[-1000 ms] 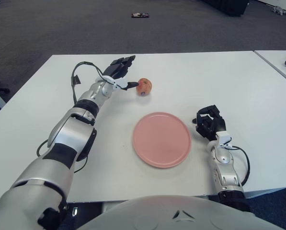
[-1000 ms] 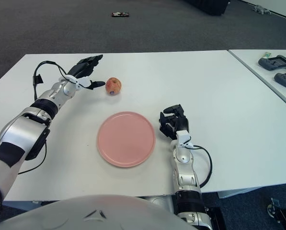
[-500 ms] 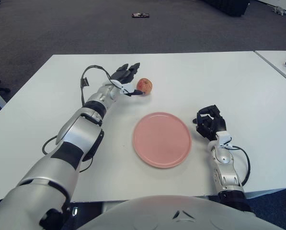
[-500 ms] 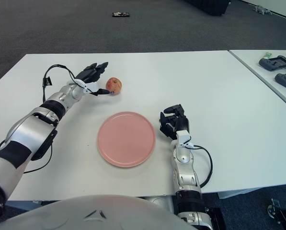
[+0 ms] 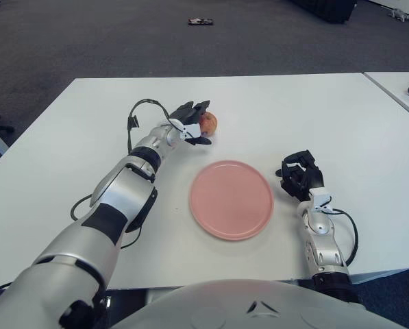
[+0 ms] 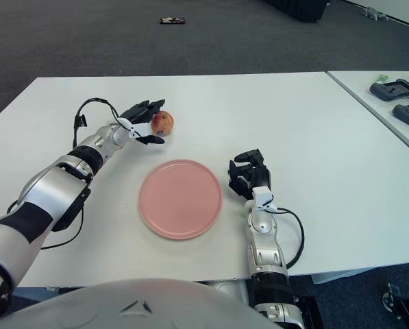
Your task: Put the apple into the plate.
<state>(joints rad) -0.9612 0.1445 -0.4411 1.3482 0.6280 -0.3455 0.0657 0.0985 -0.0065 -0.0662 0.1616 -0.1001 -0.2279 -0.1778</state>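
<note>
A red-yellow apple [image 5: 208,122] sits on the white table [image 5: 307,110], just beyond a round pink plate [image 5: 231,199]. My left hand [image 5: 193,125] is right against the apple's left side, its black fingers spread around it, above and below, without closing. The apple also shows in the right eye view [image 6: 163,122], with the left hand [image 6: 146,123] beside it. My right hand [image 5: 300,175] rests on the table to the right of the plate, fingers curled, holding nothing.
A second white table [image 6: 389,103] at the right carries dark controllers [image 6: 396,89]. A small dark object [image 5: 200,22] lies on the grey carpet beyond the table. A black cable [image 5: 137,113] loops off my left wrist.
My left hand has moved right and lowered from a raised spot left of the apple to cup around it. The apple, plate and right hand have not moved.
</note>
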